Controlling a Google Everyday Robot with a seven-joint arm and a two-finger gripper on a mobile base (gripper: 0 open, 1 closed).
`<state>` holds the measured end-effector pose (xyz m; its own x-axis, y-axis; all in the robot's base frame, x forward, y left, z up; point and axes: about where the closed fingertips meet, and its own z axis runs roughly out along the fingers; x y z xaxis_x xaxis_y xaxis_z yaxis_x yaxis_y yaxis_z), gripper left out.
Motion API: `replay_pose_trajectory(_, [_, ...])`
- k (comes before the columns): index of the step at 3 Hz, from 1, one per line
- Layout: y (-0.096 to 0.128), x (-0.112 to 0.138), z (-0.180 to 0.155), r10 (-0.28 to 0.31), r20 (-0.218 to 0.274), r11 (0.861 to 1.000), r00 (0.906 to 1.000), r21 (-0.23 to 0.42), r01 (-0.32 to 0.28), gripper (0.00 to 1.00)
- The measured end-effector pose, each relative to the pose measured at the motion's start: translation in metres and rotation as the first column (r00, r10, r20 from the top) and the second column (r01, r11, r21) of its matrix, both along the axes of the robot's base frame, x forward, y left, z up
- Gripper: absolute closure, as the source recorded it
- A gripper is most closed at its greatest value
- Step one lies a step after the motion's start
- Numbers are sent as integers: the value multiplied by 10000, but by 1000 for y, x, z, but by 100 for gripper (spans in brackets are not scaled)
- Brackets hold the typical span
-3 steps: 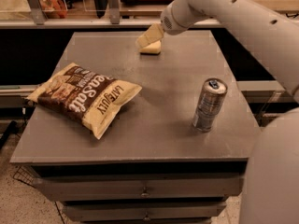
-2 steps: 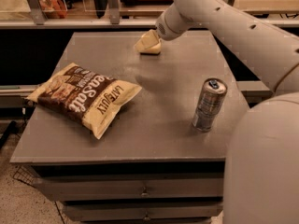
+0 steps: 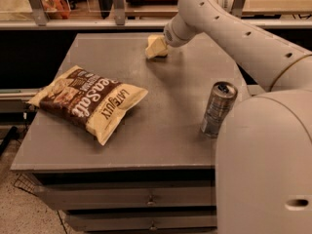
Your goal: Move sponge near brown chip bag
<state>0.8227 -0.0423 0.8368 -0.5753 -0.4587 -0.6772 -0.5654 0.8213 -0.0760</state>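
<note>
I judge the task as begun but far from done. The sponge (image 3: 154,49) is at the far part of the table (image 3: 165,130), near the back edge, and the bag (image 3: 87,100) lies at the front left, so the two are well apart, with bare table between them. The gripper (image 3: 160,45) is at the sponge, at the end of the arm (image 3: 234,28), which reaches in from the right side over the back of the table. The pale block and the cream gripper run together in this view, so I cannot tell how far the gripper is open, and I cannot say for sure if it has a real hold on the sponge or only touches it. I also cannot tell if the sponge rests on the table or is a little above it; there is a dark shadow just beside it. What is left, in my opinion, is almost all the way: to bring the sponge forward and to the left, and to put it down just beside the bag. The can (image 3: 218,108) stands at the right, away from this path.
</note>
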Motion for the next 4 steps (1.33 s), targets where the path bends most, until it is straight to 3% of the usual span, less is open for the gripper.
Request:
replay_pose_trajectory(2, [-12, -2, 4, -103, 0, 9998, 9999, 161, 103, 65])
replay_pose_trajectory(3, [-13, -21, 23, 492, 200, 9980, 9986, 382, -500, 89])
replay_pose_trajectory(4, [-3, -69, 51, 2279, 296, 9713, 9732, 636, -2293, 100])
